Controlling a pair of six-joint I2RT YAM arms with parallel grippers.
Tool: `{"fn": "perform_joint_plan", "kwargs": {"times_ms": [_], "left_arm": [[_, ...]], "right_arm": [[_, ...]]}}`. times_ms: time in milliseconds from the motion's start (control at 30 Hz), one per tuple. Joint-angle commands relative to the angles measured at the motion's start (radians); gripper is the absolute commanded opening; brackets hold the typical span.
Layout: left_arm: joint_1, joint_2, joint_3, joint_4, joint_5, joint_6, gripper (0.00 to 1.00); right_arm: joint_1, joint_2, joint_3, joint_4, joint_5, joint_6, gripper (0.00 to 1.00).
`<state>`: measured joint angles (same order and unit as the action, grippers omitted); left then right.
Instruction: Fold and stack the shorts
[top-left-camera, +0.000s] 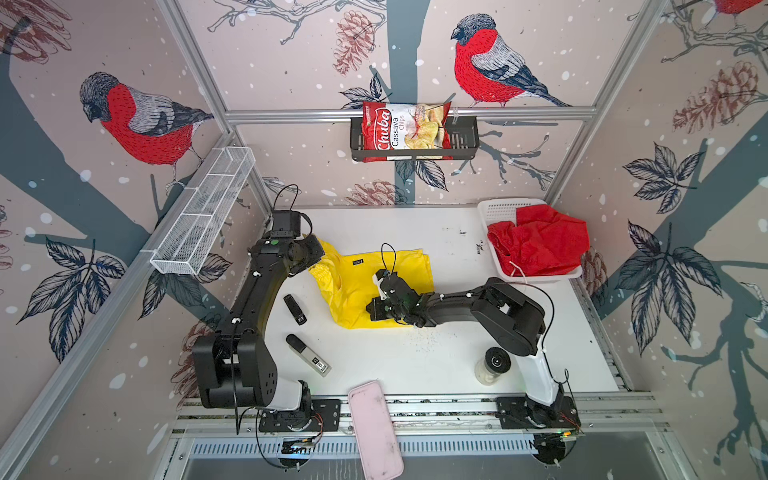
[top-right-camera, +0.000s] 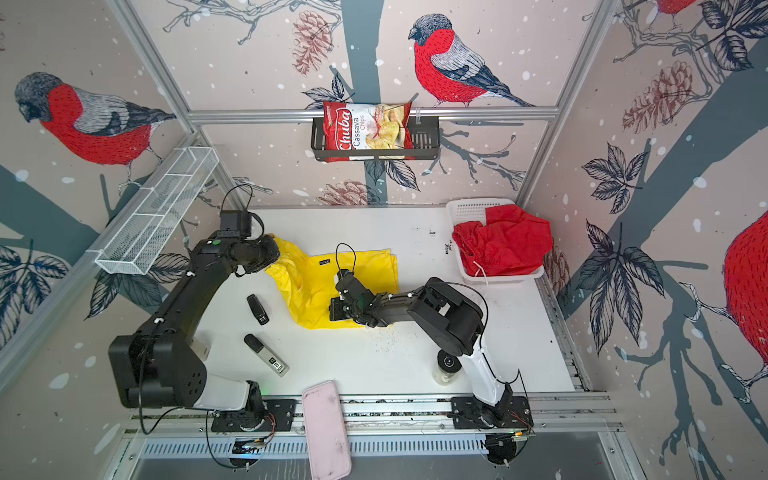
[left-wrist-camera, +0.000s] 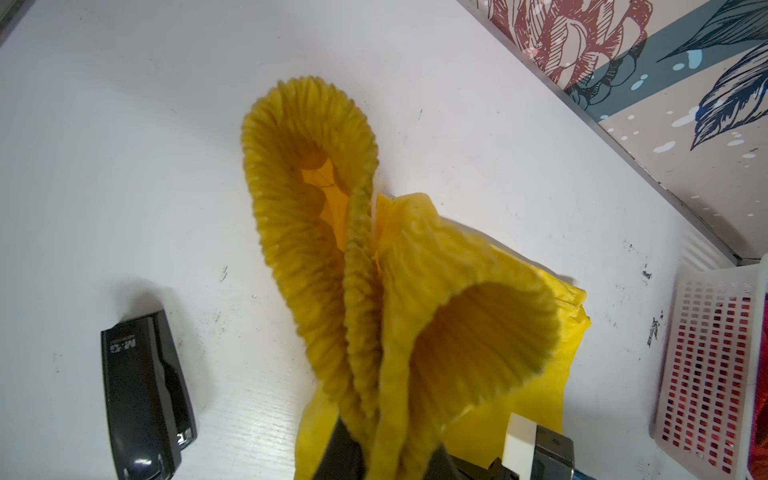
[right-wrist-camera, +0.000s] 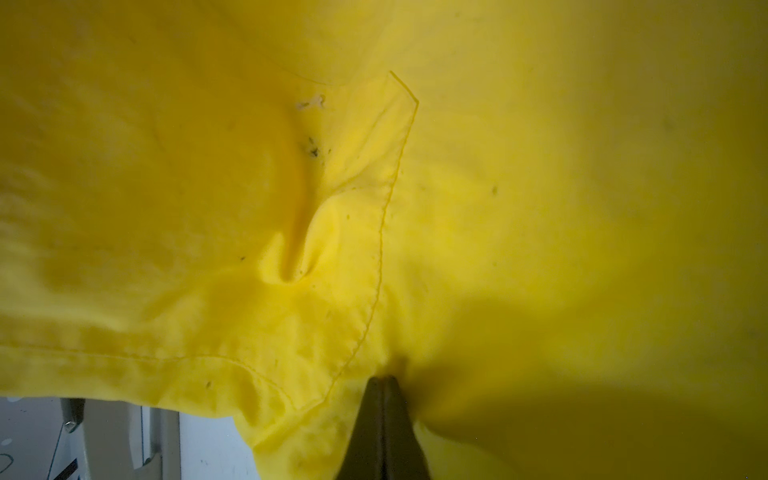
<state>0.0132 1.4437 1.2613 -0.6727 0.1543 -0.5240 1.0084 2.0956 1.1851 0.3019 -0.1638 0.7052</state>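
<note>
The yellow shorts (top-left-camera: 353, 291) lie mid-surface (top-left-camera: 436, 361), partly spread. The left hand (left-wrist-camera: 390, 457) is closed on the ribbed waistband (left-wrist-camera: 307, 208) at the shorts' 10 o'clock corner. It holds the waistband raised, so the elastic stands in two loops off the surface. That hold likely anchors the top edge and keeps it free for a fold.

The right hand (right-wrist-camera: 384, 399) is near the shorts' 6 o'clock edge. Its fingers are pressed fully together, with the tips sunk in a pucker of cloth beside a stitched pocket seam. It seems to pinch a thin fold there, probably to carry the near edge over.

The red shorts (top-left-camera: 544, 245) sit crumpled in the basket (top-left-camera: 498, 212) at the surface's 2 o'clock corner, with the drawstring (top-left-camera: 515, 268) hanging over the rim. By my reading the first fold is only starting, and stacking is far off.
</note>
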Motion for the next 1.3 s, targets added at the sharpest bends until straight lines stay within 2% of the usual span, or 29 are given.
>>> {"fn": "perform_joint_plan", "kwargs": {"times_ms": [0,167,333,533,700,800,933,1067,1200,1267], "left_arm": [[-0.006,-0.004,0.023,-0.019,0.004,0.001,0.0],[-0.014,-0.003,0.072,-0.047,0.017,-0.003,0.0],[-0.042,0.007,0.14,-0.083,0.004,-0.006,0.0],[-0.095,0.053,0.199,-0.125,-0.034,0.015,0.0],[-0.126,0.095,0.224,-0.133,-0.048,0.021,0.0],[-0.13,0.115,0.236,-0.137,-0.055,0.024,0.0],[-0.131,0.135,0.269,-0.164,-0.097,0.038,0.0],[-0.131,0.138,0.295,-0.18,-0.139,0.046,0.0],[-0.131,0.149,0.316,-0.189,-0.156,0.052,0.0],[-0.131,0.158,0.322,-0.195,-0.161,0.054,0.0]], "right_arm": [[-0.02,-0.006,0.05,0.003,0.004,-0.02,0.03],[-0.026,0.056,0.15,-0.022,0.015,-0.027,0.03],[-0.038,0.182,0.263,-0.043,-0.013,-0.02,0.02],[-0.044,0.282,0.306,0.029,-0.102,0.018,0.02],[-0.024,0.283,0.314,0.053,-0.132,0.021,0.02],[-0.029,0.213,0.246,0.097,-0.127,0.012,0.02],[-0.066,0.021,0.048,0.182,-0.088,-0.016,0.02],[-0.112,-0.184,-0.153,0.171,-0.033,-0.061,0.02],[-0.141,-0.334,-0.322,0.099,0.071,-0.09,0.01],[-0.16,-0.409,-0.432,0.135,0.106,-0.082,0.01]]}}
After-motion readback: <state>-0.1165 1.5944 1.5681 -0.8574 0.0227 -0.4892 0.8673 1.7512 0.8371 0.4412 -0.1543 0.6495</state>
